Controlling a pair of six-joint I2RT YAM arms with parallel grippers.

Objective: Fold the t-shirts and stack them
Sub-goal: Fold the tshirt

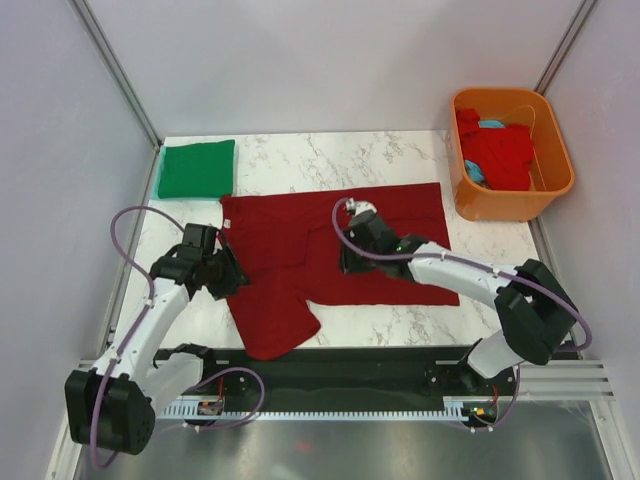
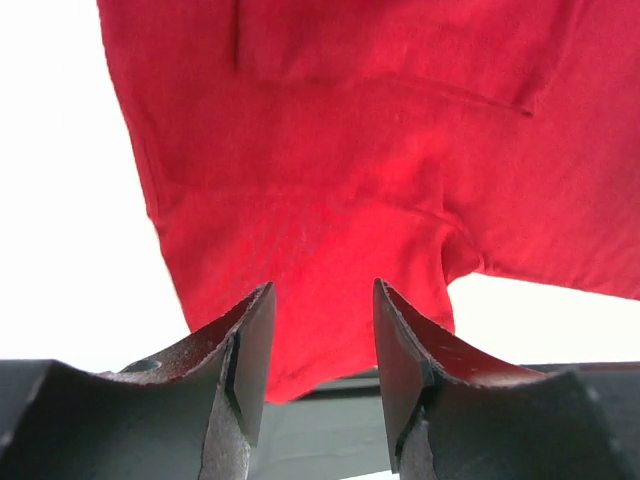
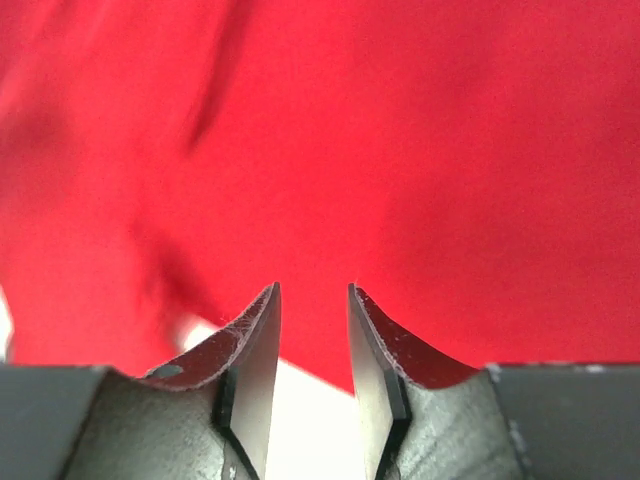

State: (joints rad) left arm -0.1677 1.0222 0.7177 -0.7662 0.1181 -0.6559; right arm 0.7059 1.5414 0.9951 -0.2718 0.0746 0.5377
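Maroon t-shirt [image 1: 385, 215] lies spread mid-table, long axis left to right, one flap trailing near-left. Left gripper [image 1: 230, 273] sits at its left edge, right gripper [image 1: 348, 262] over its middle; both jaws parted, holding nothing.

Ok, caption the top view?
Left gripper and right gripper over a maroon shirt on the table; folded green shirt far left, more shirts in the tub.

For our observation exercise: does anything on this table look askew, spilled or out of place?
The maroon t-shirt lies askew: half spread, with one end twisted diagonally down to the table's near edge. The green t-shirt sits neatly folded in the far left corner. Nothing looks spilled or damaged.
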